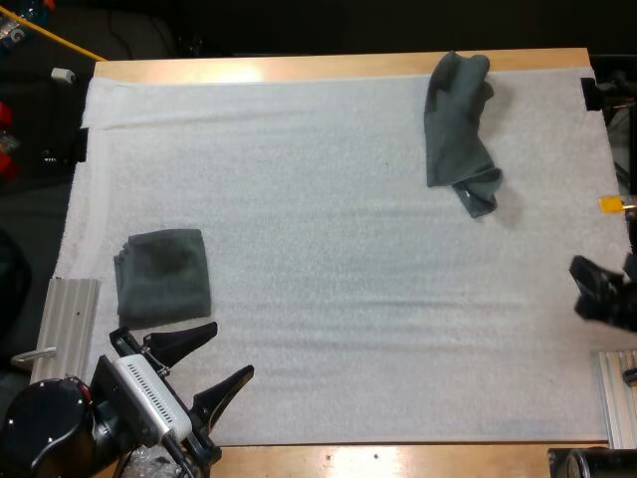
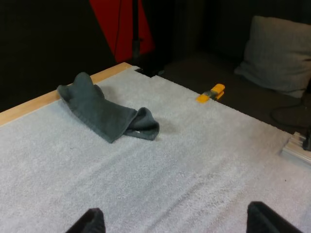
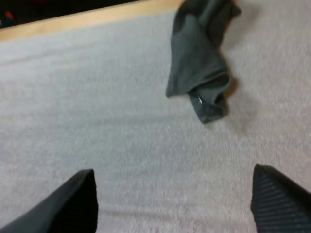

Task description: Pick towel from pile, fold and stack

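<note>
A crumpled dark grey-green towel (image 1: 458,129) lies stretched out at the far right of the white mat (image 1: 338,249), reaching the mat's far edge. The same towel (image 2: 104,111) (image 3: 199,73) lies well ahead of both grippers. A folded towel (image 1: 162,274) rests flat near the mat's left side. My left gripper (image 1: 224,358) hovers open just in front of the folded towel, its fingers (image 2: 90,223) wide apart with nothing between them. My right gripper (image 1: 589,289) is at the mat's right edge, open, its fingers (image 3: 73,204) spread over bare mat.
Metal rails (image 1: 62,324) (image 1: 617,393) sit at the mat's near left and near right corners. A wooden table edge (image 1: 299,68) runs along the far side. Bare mat spans the middle between the two towels.
</note>
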{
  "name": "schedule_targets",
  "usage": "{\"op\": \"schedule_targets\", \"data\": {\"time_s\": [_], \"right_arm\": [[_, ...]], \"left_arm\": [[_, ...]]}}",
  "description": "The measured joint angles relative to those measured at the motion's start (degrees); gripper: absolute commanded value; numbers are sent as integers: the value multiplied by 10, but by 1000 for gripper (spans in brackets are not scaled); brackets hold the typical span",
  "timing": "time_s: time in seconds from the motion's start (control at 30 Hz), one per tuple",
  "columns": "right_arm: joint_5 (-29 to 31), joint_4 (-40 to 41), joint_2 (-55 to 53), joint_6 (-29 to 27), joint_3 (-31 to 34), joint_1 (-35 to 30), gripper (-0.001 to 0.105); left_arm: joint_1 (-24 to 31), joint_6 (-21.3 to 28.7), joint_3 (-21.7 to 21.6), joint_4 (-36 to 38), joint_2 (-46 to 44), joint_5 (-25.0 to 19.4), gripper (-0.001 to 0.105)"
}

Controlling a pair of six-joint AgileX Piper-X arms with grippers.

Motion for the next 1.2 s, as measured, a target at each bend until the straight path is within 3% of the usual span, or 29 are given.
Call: {"op": "schedule_targets", "data": {"time_s": [0.63, 0.87, 1.2], "right_arm": [[-1, -188, 334, 10, 0, 1, 64], [12, -249, 440, 13, 0, 45, 64], [69, -362, 572, 91, 0, 85, 64]], "left_arm": [[0, -11, 0, 0, 0, 0, 58], [0, -12, 0, 0, 0, 0, 58], [0, -12, 0, 0, 0, -13, 58]]}}
